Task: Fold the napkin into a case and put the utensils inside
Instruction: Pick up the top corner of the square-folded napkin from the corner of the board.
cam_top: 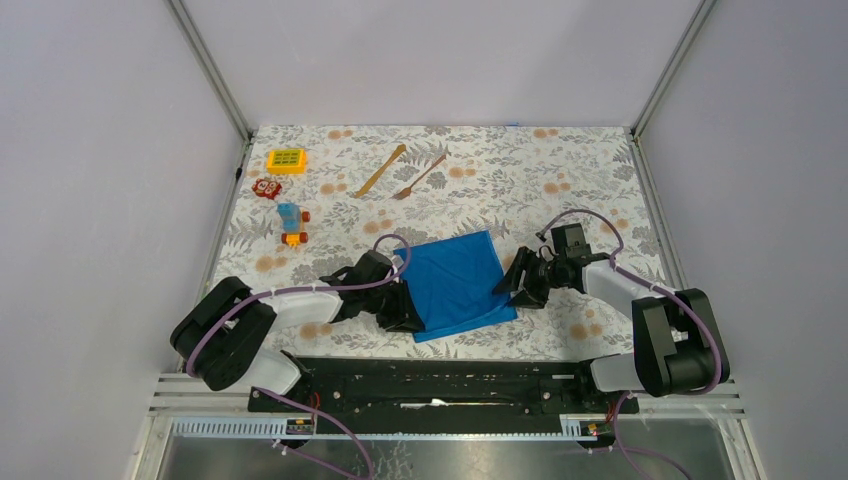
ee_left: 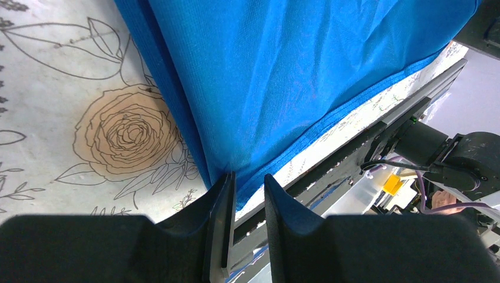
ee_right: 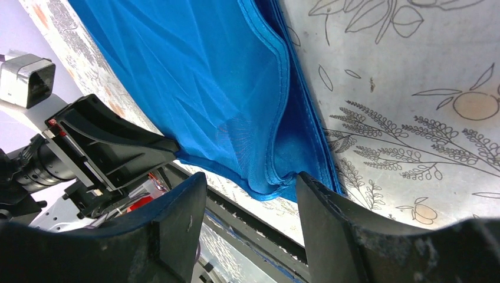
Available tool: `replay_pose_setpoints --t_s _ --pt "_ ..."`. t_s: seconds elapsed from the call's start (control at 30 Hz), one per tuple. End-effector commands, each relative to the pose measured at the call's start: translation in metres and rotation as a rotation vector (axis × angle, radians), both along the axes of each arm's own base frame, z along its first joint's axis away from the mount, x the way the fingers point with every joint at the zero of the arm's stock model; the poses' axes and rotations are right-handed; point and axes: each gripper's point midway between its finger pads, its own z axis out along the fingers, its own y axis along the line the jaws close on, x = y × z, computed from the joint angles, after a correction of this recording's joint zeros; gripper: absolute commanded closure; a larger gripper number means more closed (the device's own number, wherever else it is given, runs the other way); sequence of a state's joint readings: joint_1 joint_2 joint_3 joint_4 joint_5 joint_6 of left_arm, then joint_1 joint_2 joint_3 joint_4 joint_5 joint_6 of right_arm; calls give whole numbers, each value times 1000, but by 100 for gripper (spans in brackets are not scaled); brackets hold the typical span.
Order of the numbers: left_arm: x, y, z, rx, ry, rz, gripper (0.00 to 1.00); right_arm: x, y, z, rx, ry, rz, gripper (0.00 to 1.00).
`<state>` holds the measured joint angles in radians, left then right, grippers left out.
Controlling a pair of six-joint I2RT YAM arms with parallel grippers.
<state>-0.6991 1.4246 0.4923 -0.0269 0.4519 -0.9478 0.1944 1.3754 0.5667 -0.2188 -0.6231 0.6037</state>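
Note:
The blue napkin (cam_top: 458, 285) lies folded in layers as a broad rectangle on the flowered table, between my two grippers. My left gripper (cam_top: 405, 312) is at its near left corner. In the left wrist view the napkin (ee_left: 265, 76) runs down to the gripper (ee_left: 247, 180), whose jaws stand a narrow gap apart at that corner. My right gripper (cam_top: 512, 285) is at the napkin's right edge. In the right wrist view it (ee_right: 250, 180) is partly open, one fingertip (ee_right: 306, 183) touching the bunched edge of the napkin (ee_right: 194, 88). The wooden knife (cam_top: 381, 170) and fork (cam_top: 420, 176) lie far back.
A yellow toy (cam_top: 286, 160), a red toy (cam_top: 266, 187) and a blue-orange toy (cam_top: 291, 223) sit at the back left. The black base rail (cam_top: 440, 380) runs along the table's near edge, just in front of the napkin. The left gripper's body (ee_right: 112, 147) shows in the right wrist view.

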Motion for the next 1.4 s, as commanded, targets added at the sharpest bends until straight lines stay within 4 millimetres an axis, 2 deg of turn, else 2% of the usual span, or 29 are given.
replay_pose_setpoints --t_s 0.0,0.53,0.9,1.37 --pt "-5 6 -12 33 9 1 70 15 8 19 40 -66 5 36" --pt "-4 6 -11 32 8 -1 70 24 23 26 121 -98 63 32" --pt "-4 5 -12 34 11 -1 70 25 27 44 147 -153 100 33" --pt "-4 4 -12 32 13 -3 70 19 31 20 180 -97 97 35"
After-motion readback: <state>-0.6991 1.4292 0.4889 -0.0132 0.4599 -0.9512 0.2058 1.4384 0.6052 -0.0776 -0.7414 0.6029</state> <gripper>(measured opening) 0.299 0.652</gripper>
